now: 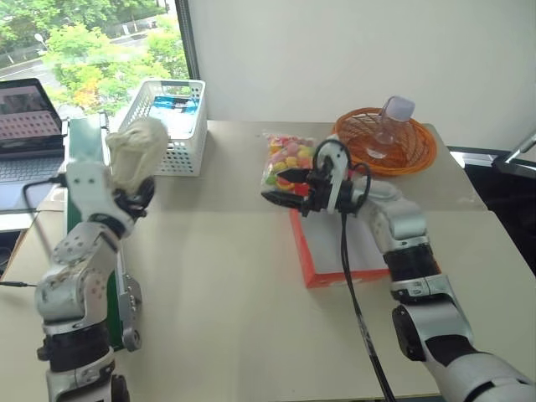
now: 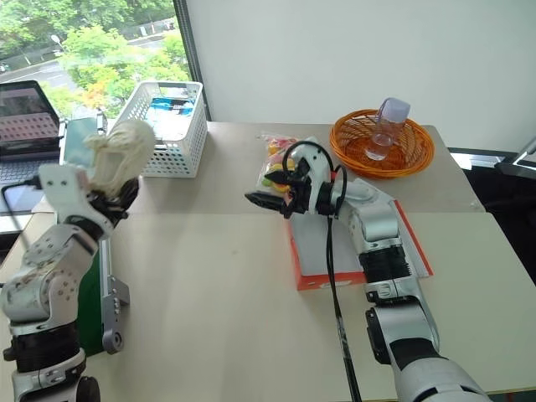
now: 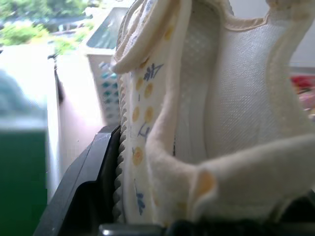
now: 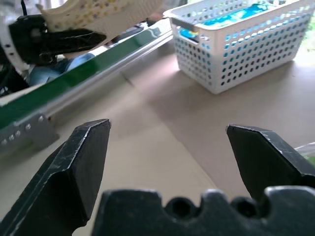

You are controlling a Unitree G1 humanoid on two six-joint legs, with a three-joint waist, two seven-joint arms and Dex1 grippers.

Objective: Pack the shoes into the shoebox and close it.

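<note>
One cream-white shoe [image 1: 134, 144] hangs in the air at the table's left side, with my left gripper [image 1: 136, 193] shut on it. In the left wrist view the shoe's [image 3: 197, 123] fabric lining sits between the black fingers [image 3: 83, 182]. The shoebox [image 1: 347, 276] lies flat on the table right of centre, red-orange rim around a white inside, partly hidden under my right arm. My right gripper [image 1: 280, 186] hovers open over the box's far left corner, pointing left toward the shoe [image 4: 98, 12], nothing between its fingers [image 4: 74, 172].
A white lattice basket [image 1: 172, 121] stands at the back left. An orange wicker basket [image 1: 385, 146] holding a plastic bottle [image 1: 389, 126] sits at the back right. A bag of coloured sweets [image 1: 285, 159] lies behind the box. A laptop [image 1: 29, 126] and a green-edged panel [image 4: 88, 69] are at the left.
</note>
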